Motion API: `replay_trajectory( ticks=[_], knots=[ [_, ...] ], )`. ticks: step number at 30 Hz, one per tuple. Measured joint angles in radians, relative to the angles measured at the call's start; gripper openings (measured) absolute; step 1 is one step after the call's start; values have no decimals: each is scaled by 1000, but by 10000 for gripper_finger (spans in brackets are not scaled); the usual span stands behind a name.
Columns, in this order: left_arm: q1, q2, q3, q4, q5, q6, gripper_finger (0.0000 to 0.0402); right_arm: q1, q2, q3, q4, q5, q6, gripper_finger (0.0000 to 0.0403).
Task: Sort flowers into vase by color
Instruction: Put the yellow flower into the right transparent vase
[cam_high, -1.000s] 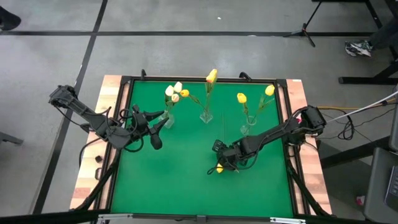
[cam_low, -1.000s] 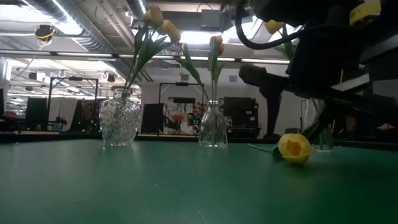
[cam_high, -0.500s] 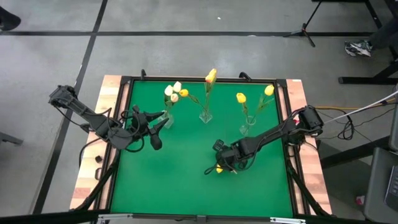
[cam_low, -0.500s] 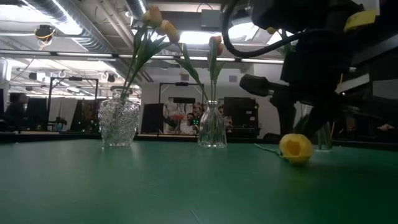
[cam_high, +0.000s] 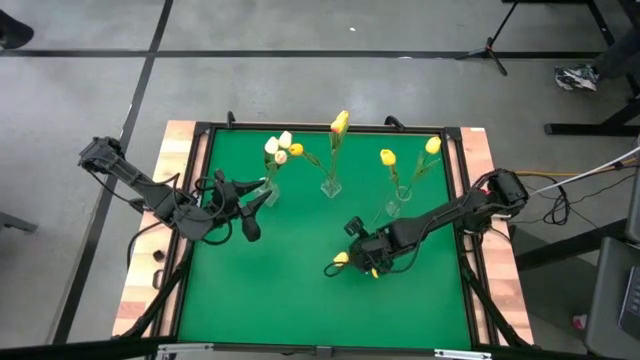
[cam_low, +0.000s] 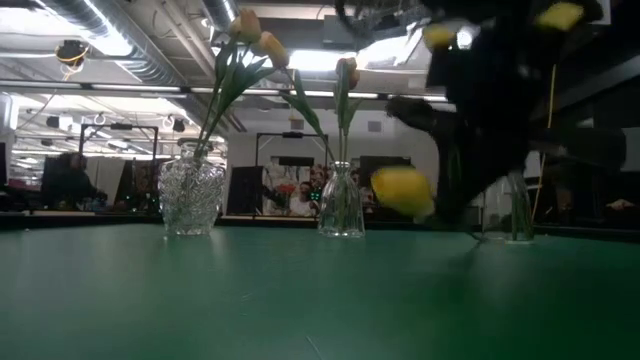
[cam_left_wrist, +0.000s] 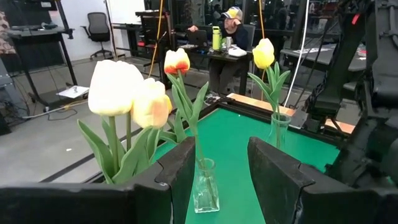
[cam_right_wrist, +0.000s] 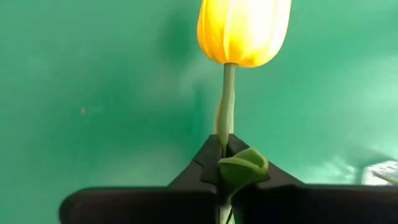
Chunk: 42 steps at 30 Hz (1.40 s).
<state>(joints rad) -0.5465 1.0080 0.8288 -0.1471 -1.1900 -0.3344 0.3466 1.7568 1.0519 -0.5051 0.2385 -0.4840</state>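
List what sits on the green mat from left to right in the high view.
Left claw → vase of white tulips → orange-yellow tulip vase → yellow tulip held by the right claw → vase with two yellow tulips.

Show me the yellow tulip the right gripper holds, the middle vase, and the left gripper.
yellow tulip (cam_right_wrist: 244, 28), right wrist view, on its bud.
middle vase (cam_low: 342, 205), low view, on its glass body.
left gripper (cam_high: 251, 210), high view, between its fingertips.
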Motion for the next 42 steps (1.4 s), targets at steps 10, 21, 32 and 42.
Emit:
replay_trajectory(
  ticks=[10,21,32,42],
  knots=[
    [0,0,0,1,0,0,145,0,-223,0,172,42,35,7],
    [0,0,0,-1,6,-5,145,0,-635,1,410,34,69,6],
    [0,0,0,-2,57,-6,145,1,-1043,2,380,67,217,6],
    [0,0,0,-2,59,-31,145,0,-1207,2,17,319,367,5]
  ],
)
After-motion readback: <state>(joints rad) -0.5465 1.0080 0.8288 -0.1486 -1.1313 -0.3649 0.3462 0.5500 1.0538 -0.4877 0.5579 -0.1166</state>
